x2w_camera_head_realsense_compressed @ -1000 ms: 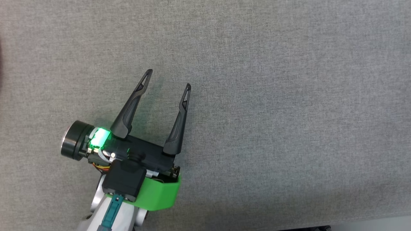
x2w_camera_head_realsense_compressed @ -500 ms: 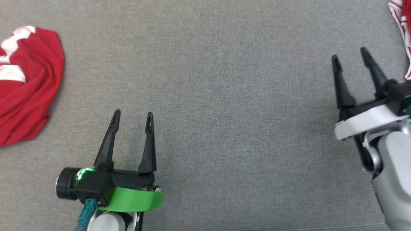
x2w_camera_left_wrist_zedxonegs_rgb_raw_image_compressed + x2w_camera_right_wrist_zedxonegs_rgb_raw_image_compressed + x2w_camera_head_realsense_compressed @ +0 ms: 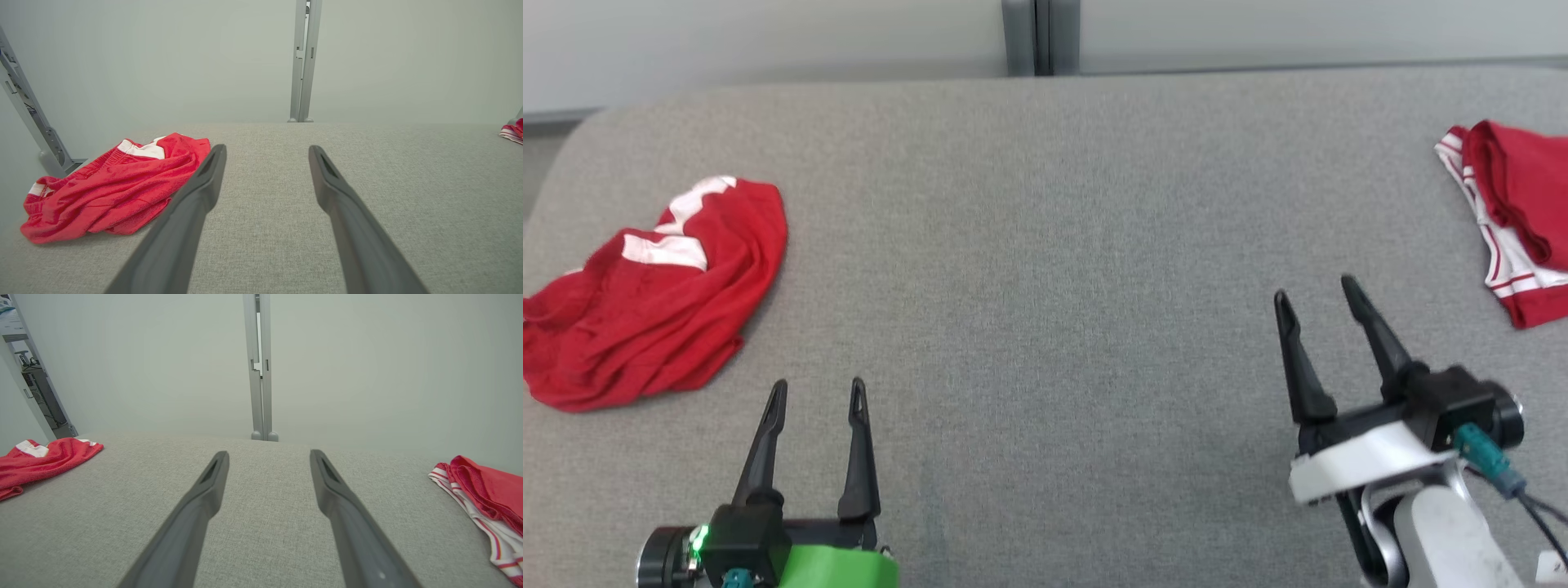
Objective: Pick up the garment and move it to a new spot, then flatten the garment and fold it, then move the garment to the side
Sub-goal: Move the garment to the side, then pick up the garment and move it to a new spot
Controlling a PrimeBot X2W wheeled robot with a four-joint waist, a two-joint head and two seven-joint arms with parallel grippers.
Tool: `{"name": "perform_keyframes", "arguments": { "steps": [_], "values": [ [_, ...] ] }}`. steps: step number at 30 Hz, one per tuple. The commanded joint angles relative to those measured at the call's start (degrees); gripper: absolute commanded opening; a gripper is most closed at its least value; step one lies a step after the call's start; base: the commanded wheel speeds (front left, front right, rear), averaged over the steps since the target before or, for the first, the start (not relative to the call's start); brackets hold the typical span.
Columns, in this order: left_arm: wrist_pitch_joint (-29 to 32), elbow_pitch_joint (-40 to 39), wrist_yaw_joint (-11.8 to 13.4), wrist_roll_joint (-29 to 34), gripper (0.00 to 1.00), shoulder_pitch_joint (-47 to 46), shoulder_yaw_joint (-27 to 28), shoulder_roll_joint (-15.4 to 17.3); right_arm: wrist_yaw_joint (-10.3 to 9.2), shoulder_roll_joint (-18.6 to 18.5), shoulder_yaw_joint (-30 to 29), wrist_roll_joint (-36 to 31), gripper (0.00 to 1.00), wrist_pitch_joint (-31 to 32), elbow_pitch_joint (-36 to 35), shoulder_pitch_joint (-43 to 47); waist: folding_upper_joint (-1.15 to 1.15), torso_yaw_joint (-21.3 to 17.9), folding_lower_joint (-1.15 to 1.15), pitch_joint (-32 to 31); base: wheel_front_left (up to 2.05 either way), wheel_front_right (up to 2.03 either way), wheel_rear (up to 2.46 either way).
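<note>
Garment [image 3: 645, 327] at left, long axis diagonal

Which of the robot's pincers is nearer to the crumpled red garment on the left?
Left. The left pincer is just right of the crumpled red garment; the right pincer is far across the grey surface.

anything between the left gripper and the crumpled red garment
Nothing: in the head view, bare grey tabletop runs from the left gripper to the crumpled red garment.
</note>
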Motion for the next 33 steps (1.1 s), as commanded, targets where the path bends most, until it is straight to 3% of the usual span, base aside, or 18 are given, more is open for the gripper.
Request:
{"name": "perform_keyframes", "arguments": {
  "steps": [1, 15, 33],
  "values": [
    [0.0, 0.0, 0.2, 0.4, 1.00, 1.5, 0.4, 0.0, -0.09, 0.4, 0.1, -0.3, 1.00, -0.1, -0.1, 2.2, 0.00, 0.1, 0.00, -5.2, 0.00, 0.00, 0.00],
    [0.0, 0.0, -0.2, 0.4, 1.00, 7.3, 2.4, 0.0, -0.08, 1.8, 2.7, -0.8, 1.00, -0.1, 1.4, 9.7, 0.00, -2.4, 0.00, -10.3, 0.00, 0.00, 0.00],
    [0.0, 1.3, -0.4, 0.9, 1.00, 7.7, 2.7, 0.0, -0.08, 2.0, 2.9, -1.4, 1.00, -0.1, 2.2, 10.9, 0.00, -1.2, 0.00, -11.2, 0.00, 0.00, 0.00]
  ]
}}
